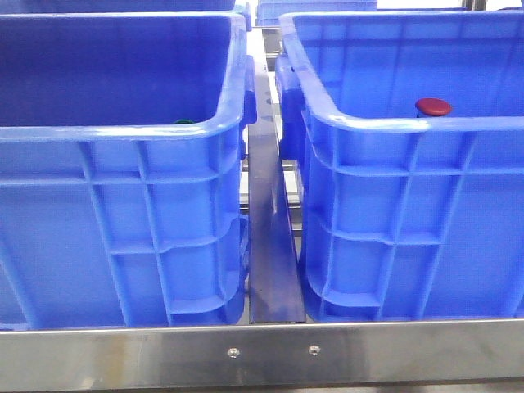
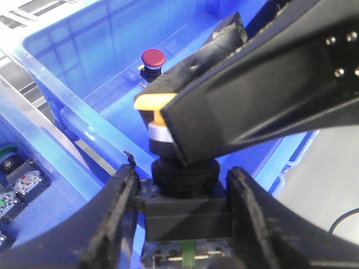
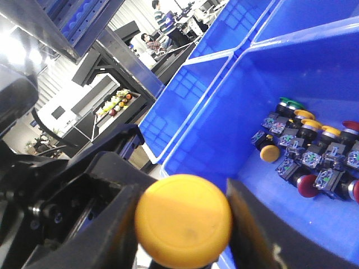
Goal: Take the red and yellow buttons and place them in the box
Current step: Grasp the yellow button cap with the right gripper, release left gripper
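The yellow button (image 2: 150,104) is held between both grippers. My left gripper (image 2: 184,180) is shut on its black base block. My right gripper's fingers (image 2: 241,112) close on its orange-yellow cap, which fills the right wrist view (image 3: 184,219) between the jaws of my right gripper (image 3: 185,224). The dark red button (image 1: 432,106) lies alone inside the right blue crate (image 1: 409,205). It also shows in the left wrist view (image 2: 152,57), beyond the held button. Neither gripper shows in the front view.
The left blue crate (image 1: 123,229) stands beside the right one, a metal rail (image 1: 270,237) between them. It holds several buttons (image 3: 314,151), including a green one (image 1: 183,123). A steel edge (image 1: 262,352) runs along the front.
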`<state>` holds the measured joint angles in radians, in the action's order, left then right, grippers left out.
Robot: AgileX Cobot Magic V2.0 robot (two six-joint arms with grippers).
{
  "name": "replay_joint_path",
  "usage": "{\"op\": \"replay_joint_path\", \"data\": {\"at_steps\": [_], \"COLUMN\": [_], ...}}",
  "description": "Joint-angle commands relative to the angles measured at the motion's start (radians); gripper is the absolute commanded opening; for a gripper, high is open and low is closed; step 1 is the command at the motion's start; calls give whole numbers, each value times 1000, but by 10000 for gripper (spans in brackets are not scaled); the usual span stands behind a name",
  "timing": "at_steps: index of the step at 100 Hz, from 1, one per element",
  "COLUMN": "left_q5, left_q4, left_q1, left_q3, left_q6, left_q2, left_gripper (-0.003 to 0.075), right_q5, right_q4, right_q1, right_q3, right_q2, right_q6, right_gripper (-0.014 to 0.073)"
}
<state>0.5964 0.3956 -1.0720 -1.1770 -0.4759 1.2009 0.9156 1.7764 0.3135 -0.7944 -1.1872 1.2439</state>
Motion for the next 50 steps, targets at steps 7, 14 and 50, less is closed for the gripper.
{"op": "replay_joint_path", "data": {"at_steps": [7, 14, 50], "left_q5": [-60, -60, -60], "left_q4": [-13, -13, -2], "left_q1": [-8, -8, -6], "left_q3": [-29, -29, -29], "left_q6": [-2, -2, -7], "left_q2": [-21, -21, -26], "left_gripper": [87, 226, 630], "right_q5": [64, 64, 10], "right_q4": [158, 158, 157], "right_q1": [2, 2, 1], "right_q3": [-37, -37, -37], "right_q2": [17, 17, 19], "right_q6": [5, 5, 26], "right_gripper": [118, 118, 118]}}
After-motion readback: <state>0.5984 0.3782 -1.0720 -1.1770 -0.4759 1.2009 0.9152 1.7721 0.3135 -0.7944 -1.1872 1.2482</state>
